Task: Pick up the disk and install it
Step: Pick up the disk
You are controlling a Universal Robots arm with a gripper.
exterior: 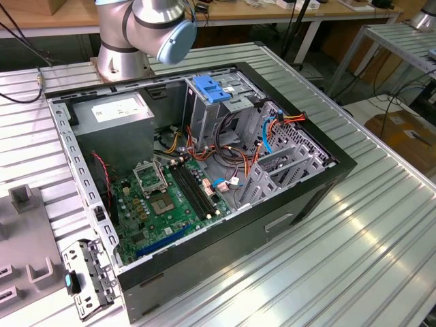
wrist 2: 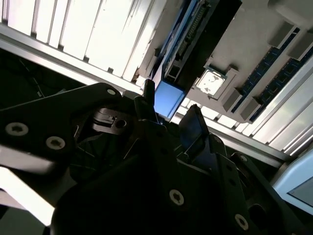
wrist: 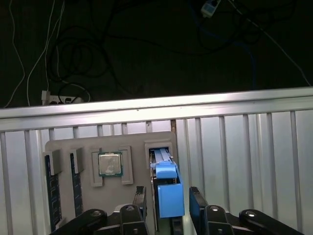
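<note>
The disk point(wrist: 168, 193) stands on edge in a slot of a grey parts tray point(wrist: 137, 139), its blue plastic rail end facing up toward me. My gripper point(wrist: 167, 203) hangs just above it, open, with one black finger point(wrist: 140, 198) on each side of the blue rail and a gap on both sides. In the second wrist view the same blue end of the disk point(wrist 2: 168, 99) sits between the fingertips point(wrist 2: 193, 127) of the gripper point(wrist 2: 171, 115). In the exterior view the open computer case point(exterior: 204, 170) lies on the table, its metal drive cage point(exterior: 218, 109) topped by a blue latch.
The tray also carries a processor chip point(wrist: 110, 164) and two memory sticks point(wrist: 51, 191) in slots beside the disk. The ribbed aluminium table edge point(wrist: 156, 105) runs past the tray, with cables on the dark floor beyond. The arm's base point(exterior: 129, 41) stands behind the case.
</note>
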